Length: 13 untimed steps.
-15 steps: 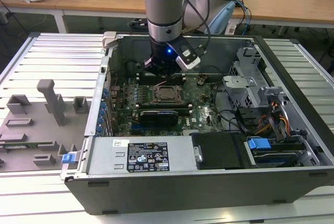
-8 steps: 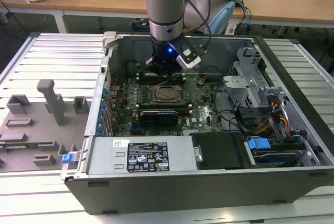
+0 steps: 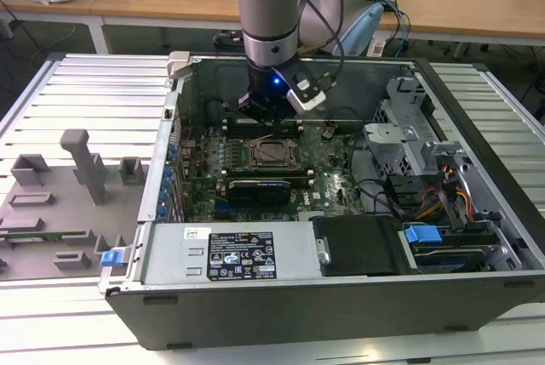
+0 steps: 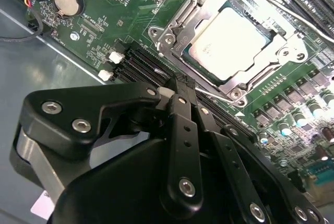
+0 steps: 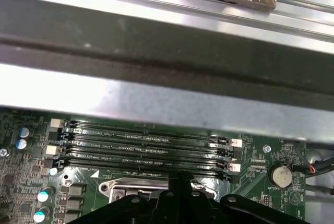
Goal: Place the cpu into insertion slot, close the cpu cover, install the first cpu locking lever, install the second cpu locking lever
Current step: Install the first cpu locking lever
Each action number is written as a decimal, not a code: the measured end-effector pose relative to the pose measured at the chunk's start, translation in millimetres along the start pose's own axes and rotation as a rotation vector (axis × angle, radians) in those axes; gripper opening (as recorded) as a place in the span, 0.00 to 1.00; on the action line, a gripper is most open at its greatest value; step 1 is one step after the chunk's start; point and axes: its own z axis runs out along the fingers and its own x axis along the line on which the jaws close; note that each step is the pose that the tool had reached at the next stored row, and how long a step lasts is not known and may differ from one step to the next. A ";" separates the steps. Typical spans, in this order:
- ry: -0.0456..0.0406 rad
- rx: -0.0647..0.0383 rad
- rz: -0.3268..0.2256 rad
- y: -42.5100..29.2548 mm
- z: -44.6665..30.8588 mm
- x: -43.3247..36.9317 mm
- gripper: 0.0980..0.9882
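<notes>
- Tool (image 4: 177,85) clenched, empty, just beside the cpu cover (image 4: 175,36), which lies down over the cpu (image 4: 232,38).
- Risk: tip skids off cover frame, gouging memory slots (image 4: 138,65).

Silver-grey tube sections are noted on the arm (image 3: 271,8), with a pale blue joint cap and a black band below. A blue light (image 3: 277,82) is seen on the black wrist just above the pincer (image 3: 266,114). A white camera block (image 3: 308,93) with black cables (image 3: 328,16) is mounted beside it. In the second wrist view, matt black links (image 4: 180,145) are fastened by silver screws (image 4: 187,186).
</notes>
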 end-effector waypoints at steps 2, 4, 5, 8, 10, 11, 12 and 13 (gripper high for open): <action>-0.0064 0.002 0.000 1.4 1.5 0.7 0.01; -0.0111 0.004 0.000 1.7 2.3 1.2 0.01; -0.0111 0.004 0.000 1.7 2.3 1.3 0.01; -0.0121 0.005 0.000 1.7 2.4 1.4 0.01; -0.0206 0.011 0.001 1.8 3.0 2.4 0.01; -0.0242 0.015 0.002 1.7 3.2 2.8 0.01; -0.0272 0.018 0.003 1.8 3.6 3.3 0.01; -0.0283 0.020 0.005 1.8 4.1 4.1 0.01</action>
